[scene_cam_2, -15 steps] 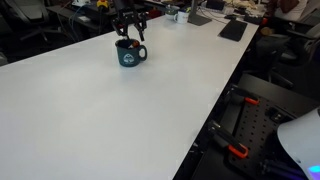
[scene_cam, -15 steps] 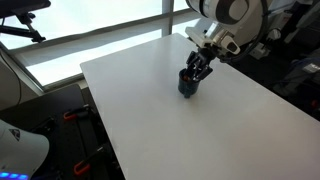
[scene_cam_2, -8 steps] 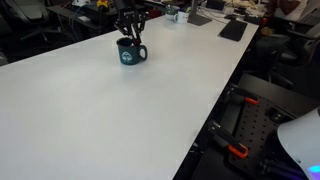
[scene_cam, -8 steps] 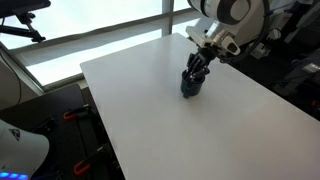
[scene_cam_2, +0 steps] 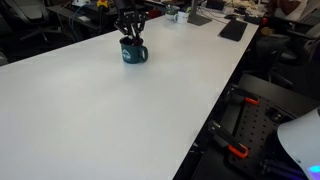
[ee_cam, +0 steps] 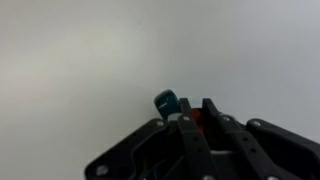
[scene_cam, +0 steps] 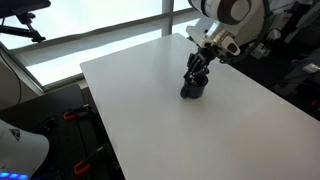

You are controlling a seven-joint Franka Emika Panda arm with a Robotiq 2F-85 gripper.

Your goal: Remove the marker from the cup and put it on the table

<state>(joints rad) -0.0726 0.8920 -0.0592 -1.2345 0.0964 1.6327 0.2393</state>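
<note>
The cup [scene_cam: 193,89] is a small dark mug with a handle, standing on the white table [scene_cam: 140,115] toward its far side. In both exterior views my gripper [scene_cam: 198,70] points down into the cup's mouth [scene_cam_2: 133,53], its fingers drawn together. In the wrist view the gripper [ee_cam: 196,110] is shut on a reddish bit of the marker [ee_cam: 197,119], pinched between the black fingers. A teal part of the cup [ee_cam: 165,100] shows just beside them. In the exterior views the fingers hide the marker.
The table [scene_cam_2: 90,110] stretches wide and bare around the cup. A dark keyboard-like object [scene_cam_2: 233,29] and other desk clutter lie at the far end. Black frames with red clamps [scene_cam_2: 240,150] stand off the table's edge, and a window rail [scene_cam: 100,35] runs behind.
The fingers have closed from partly open to shut inside the cup. The cup has shifted slightly sideways on the table.
</note>
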